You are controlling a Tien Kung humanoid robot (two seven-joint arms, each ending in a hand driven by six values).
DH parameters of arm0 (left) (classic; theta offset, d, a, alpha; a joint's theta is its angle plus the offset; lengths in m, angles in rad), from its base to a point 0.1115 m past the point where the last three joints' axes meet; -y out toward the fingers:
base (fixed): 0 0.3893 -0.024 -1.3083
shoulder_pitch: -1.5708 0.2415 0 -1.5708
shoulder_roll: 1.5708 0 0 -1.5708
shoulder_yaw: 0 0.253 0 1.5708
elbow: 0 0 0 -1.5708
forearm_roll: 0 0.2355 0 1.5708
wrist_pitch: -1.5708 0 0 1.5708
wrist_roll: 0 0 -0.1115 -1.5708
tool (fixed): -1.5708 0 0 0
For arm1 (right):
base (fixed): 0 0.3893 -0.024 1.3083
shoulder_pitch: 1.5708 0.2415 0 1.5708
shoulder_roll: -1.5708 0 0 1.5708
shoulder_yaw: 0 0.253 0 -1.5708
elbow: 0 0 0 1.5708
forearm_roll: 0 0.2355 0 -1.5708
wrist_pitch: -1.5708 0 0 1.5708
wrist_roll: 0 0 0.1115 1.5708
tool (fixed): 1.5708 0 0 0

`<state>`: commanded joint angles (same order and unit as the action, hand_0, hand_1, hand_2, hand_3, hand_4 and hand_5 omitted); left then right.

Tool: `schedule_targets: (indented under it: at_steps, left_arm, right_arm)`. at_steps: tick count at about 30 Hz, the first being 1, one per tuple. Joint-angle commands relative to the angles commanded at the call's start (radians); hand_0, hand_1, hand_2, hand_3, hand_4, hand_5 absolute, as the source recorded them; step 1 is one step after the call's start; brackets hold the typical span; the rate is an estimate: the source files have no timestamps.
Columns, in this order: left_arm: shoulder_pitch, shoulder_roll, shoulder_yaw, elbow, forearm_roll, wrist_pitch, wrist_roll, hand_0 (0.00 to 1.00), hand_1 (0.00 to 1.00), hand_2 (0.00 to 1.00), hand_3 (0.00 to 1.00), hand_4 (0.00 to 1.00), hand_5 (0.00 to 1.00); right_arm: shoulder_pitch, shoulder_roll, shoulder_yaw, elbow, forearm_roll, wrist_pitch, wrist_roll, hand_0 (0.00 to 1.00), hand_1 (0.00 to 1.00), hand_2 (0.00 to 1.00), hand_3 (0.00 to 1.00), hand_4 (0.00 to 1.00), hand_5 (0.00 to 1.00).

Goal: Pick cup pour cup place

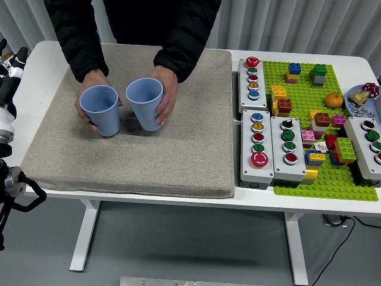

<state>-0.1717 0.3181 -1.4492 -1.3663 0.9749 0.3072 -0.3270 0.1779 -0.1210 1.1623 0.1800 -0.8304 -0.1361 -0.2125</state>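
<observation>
Two light blue ribbed cups stand upright side by side on the beige mat [184, 149], just left of its centre. A person at the far side holds both: one hand [85, 89] wraps the left cup [101, 112], the other hand [169, 95] wraps the right cup [144, 105]. Both cups' insides look empty from above. My left hand [8, 65] rests at the picture's left edge, well clear of the cups, its fingers relaxed and holding nothing. My right hand is out of view.
Right of the mat stand three grey button boxes [257, 146]. Beyond them lies a green baseplate [348, 186] with several coloured bricks and an orange [334, 99]. A small dish [361, 99] and another button box [373, 143] sit at the right edge.
</observation>
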Motion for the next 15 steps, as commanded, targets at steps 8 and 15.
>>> schedule_targets:
  at_steps: [8,15]
  left_arm:
    - [0.003,-0.002,-0.003,0.006,0.003,-0.005,0.001,0.975,0.896,0.990,0.998,0.961,0.595]
    - [0.001,-0.004,-0.006,0.011,0.011,-0.011,0.004,0.989,0.928,0.998,0.998,0.960,0.596]
  right_arm:
    - [-0.001,0.000,-0.001,0.000,0.001,0.000,0.000,0.742,0.705,0.727,0.645,0.220,0.399]
    - [0.002,0.000,-0.003,0.000,0.006,0.000,0.001,0.743,0.705,0.726,0.645,0.219,0.398]
